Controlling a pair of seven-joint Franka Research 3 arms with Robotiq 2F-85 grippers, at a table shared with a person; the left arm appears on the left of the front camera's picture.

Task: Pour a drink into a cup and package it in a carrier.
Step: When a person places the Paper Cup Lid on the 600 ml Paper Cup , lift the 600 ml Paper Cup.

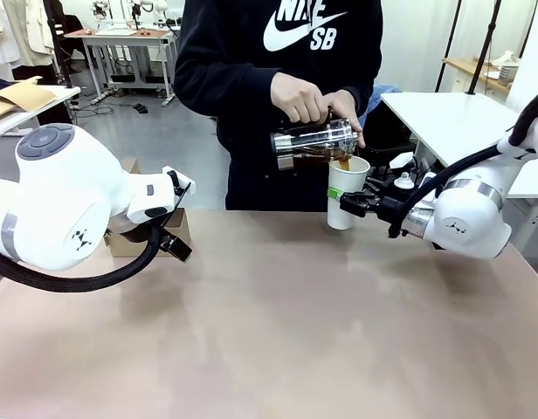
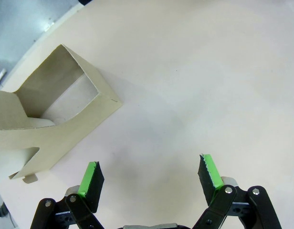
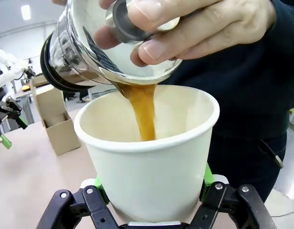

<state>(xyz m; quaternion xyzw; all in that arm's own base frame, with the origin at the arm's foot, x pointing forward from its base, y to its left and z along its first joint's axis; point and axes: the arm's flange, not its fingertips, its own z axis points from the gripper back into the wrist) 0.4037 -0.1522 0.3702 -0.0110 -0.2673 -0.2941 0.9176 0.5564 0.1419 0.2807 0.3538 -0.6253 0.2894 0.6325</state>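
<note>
Right gripper (image 1: 344, 206) gripped the cup (image 1: 348, 185) in the air above the table (image 1: 269, 332), while a person's hand (image 1: 297, 98) tipped the jug (image 1: 313, 142), drink (image 3: 143, 112) streaming in. Left gripper (image 2: 149, 174) hung wide open beside the carrier (image 2: 61, 119).

Cup (image 3: 152, 162): white paper, matt outside, smooth rolled rim; inner wall cream with a slight sheen.
Jug (image 3: 89, 47): clear glossy wall, polished metal bands that mirror the room.
Drink (image 3: 143, 112): amber-brown stream, translucent, wet gloss.
Carrier (image 2: 51, 124): plain brown cardboard, matt, raw cut edges.
Table (image 1: 278, 332): beige top, smooth, matt, no grain.
Left gripper (image 2: 149, 174): black links, dull satin, bright metal pivot pins; pads (image 2: 211, 171) green, rubbery-looking.
Left arm shell (image 1: 51, 201): white glossy plastic.
Person's top (image 1: 225, 52): dark cloth.
</note>
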